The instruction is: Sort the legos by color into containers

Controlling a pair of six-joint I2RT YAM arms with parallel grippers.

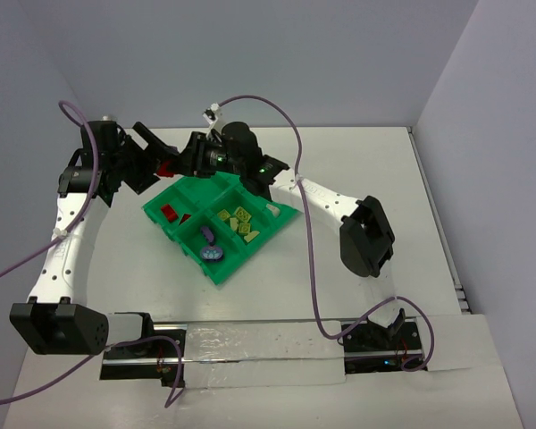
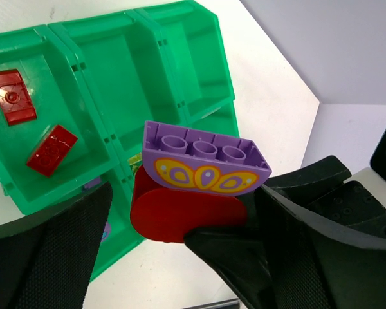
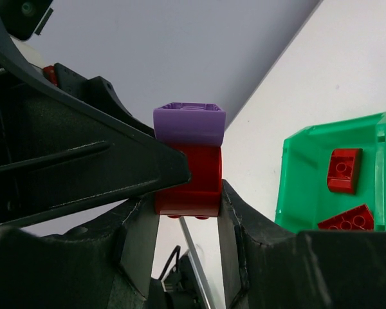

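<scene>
Left arm (image 1: 67, 241): rises from the near-left base, runs up the left side toward the far edge, then folds at the wrist so the left gripper (image 1: 163, 165) points right. Its jaws are spread wide. In the left wrist view one finger (image 2: 51, 257) stands clear of the red brick (image 2: 174, 215), with a gap showing. In the right wrist view another finger (image 3: 103, 161) has its tip against the brick's side.

Right arm (image 1: 326, 198): base near right, elbow (image 1: 366, 237) bent out to the right, forearm reaching far and left. The right gripper (image 3: 188, 212) meets the left gripper nose to nose. Its fingers (image 3: 244, 238) are clamped on opposite sides of the red brick.
</scene>
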